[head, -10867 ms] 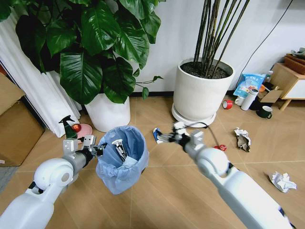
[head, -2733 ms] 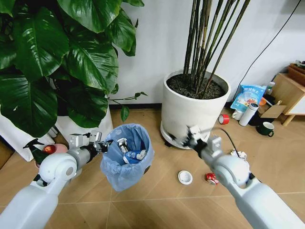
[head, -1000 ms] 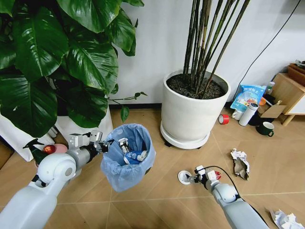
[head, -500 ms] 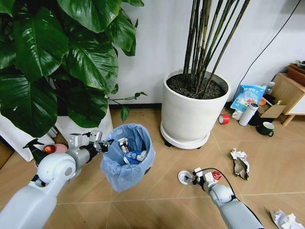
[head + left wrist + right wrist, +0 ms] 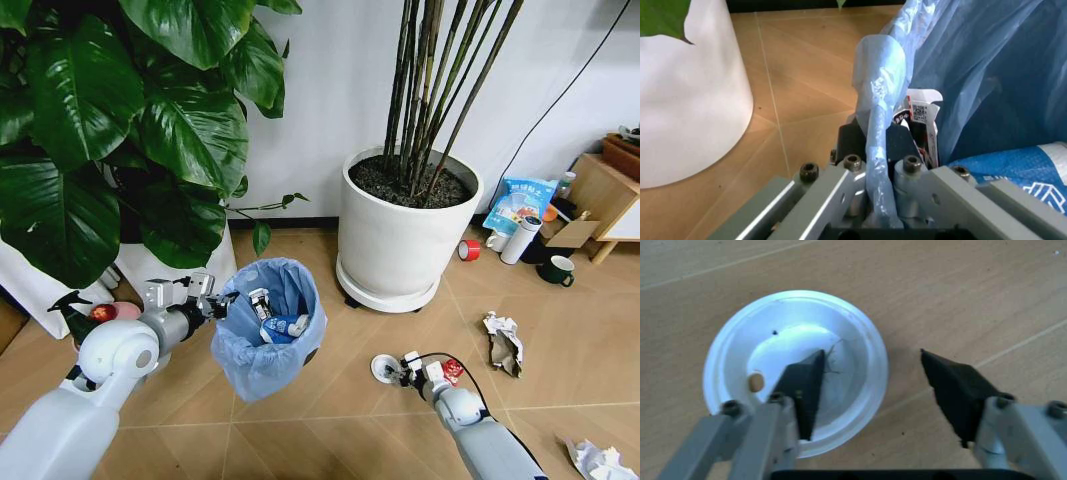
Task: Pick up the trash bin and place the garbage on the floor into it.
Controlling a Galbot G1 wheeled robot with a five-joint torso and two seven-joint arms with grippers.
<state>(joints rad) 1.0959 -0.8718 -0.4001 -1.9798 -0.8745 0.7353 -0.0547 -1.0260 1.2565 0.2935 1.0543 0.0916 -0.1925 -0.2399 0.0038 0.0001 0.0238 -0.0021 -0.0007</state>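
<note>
Left gripper (image 5: pixel 213 303) clamped on the rim of one trash bin (image 5: pixel 268 340), blue liner pinched between its fingers (image 5: pixel 875 165); bin held off the floor, several litter pieces inside. Right gripper (image 5: pixel 875 390) low at the floor, jaws wide, holding nothing. One white lid (image 5: pixel 797 370) under its left finger, rim between the jaws. One red can (image 5: pixel 452 370) just beside the gripper; two paper wads (image 5: pixel 503 341) farther right.

small round dark trash bin lined with crinkly light-blue plastic bag (image 5: pixel 268 335): tilted, holds carton and scraps | white round plastic lid (image 5: pixel 383 368): hollow side up on floor | crushed red can (image 5: pixel 452 370): near lid | crumpled white paper wads (image 5: pixel 503 340): floor, well apart from bin
</note>
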